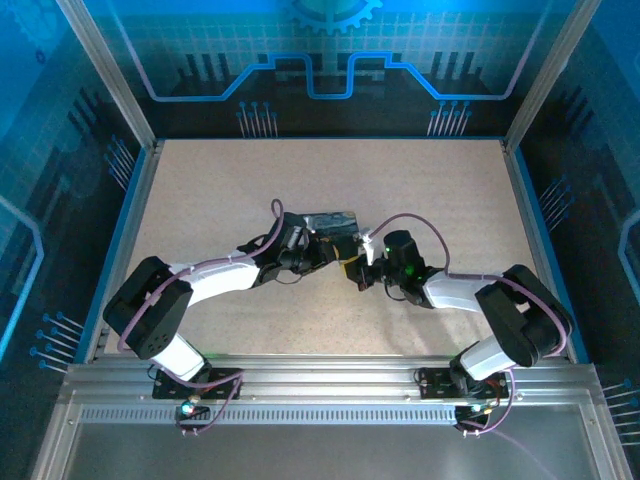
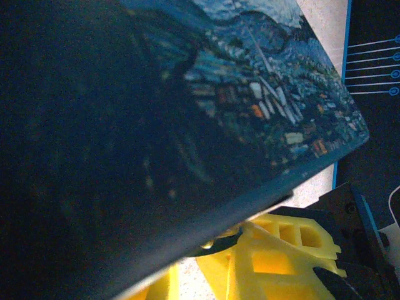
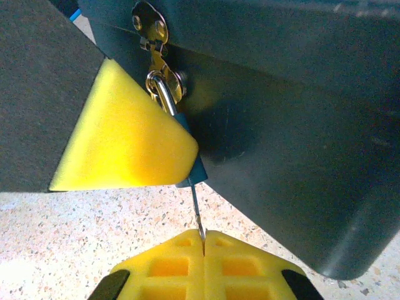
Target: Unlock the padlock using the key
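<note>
Right gripper (image 3: pixel 204 237) is clamped on the key (image 3: pixel 197 209), whose thin blade meets the underside of the padlock (image 3: pixel 198 165). The padlock hangs from the hasp (image 3: pixel 149 25) of the tin (image 3: pixel 281 125). Left gripper (image 1: pixel 318 248): I cannot tell its opening.

2 risks as I judge them: the key slips between the pads when twisted, or the padlock swings away.

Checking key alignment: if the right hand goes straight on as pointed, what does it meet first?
The padlock: the key pinched in the right hand points up at its underside, seemingly touching. The tin sits just behind; depth unclear.

The padlock (image 3: pixel 199 167) hangs on the tin (image 3: pixel 300 156), key (image 3: pixel 197 215) beneath.
</note>
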`<state>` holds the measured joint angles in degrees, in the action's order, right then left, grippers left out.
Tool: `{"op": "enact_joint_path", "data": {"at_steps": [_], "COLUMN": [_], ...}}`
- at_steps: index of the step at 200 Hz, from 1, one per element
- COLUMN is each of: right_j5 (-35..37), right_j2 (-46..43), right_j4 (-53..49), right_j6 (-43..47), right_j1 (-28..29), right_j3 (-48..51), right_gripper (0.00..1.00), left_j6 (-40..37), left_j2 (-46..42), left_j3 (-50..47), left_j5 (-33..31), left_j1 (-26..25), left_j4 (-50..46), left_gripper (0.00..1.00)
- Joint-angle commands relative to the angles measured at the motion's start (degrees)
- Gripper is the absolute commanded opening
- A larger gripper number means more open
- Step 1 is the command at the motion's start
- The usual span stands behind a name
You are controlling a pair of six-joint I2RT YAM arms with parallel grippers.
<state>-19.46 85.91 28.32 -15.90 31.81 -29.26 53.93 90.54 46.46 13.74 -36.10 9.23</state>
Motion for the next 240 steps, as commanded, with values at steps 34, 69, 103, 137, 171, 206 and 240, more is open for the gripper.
{"op": "enact_joint_path", "data": {"at_steps": [34,69,103,137,171,206,240], "right_j5": [0.27,-0.26,-0.39,-1.53,-2.27,-2.33,-3.56], "right_j2": [0.22,-0.18,-1.08,-1.36,-0.09,1.43,3.22], "right_j4": [2.62,2.97,2.69,3.26,3.01,4.18,5.79], "right_j6": [3.63,3.77,4.47,5.05,5.72,5.57,4.64], "right_j1": [-0.68,-1.44,-2.24,-2.81,-3.01,-3.03,-2.91], "right_j3": [-2.30,-1.47,-0.72,-0.62,-1.39,-1.90,-2.81], "right_gripper": [0.00,0.00,0.00,0.00,0.00,0.00,0.00], "left_j6": [-1.09,-1.06,-1.37,-1.07,-1.28,-1.13,-1.26], "left_j2": [1.04,1.18,0.97,0.66,-0.01,-0.07,-0.03], "left_j3": [1.66,1.33,1.28,1.30,1.36,1.58,1.71], "left_j5": [3.60,3.47,3.59,4.10,4.04,4.06,4.02], "left_j1": [-0.90,-0.90,-0.87,-0.89,-0.88,-0.91,-0.84], "left_j4": [0.12,0.04,-0.22,-0.18,-0.53,-0.62,-0.71], "left_gripper": [0.16,0.16,0.16,0.16,0.16,0.17,0.16]}}
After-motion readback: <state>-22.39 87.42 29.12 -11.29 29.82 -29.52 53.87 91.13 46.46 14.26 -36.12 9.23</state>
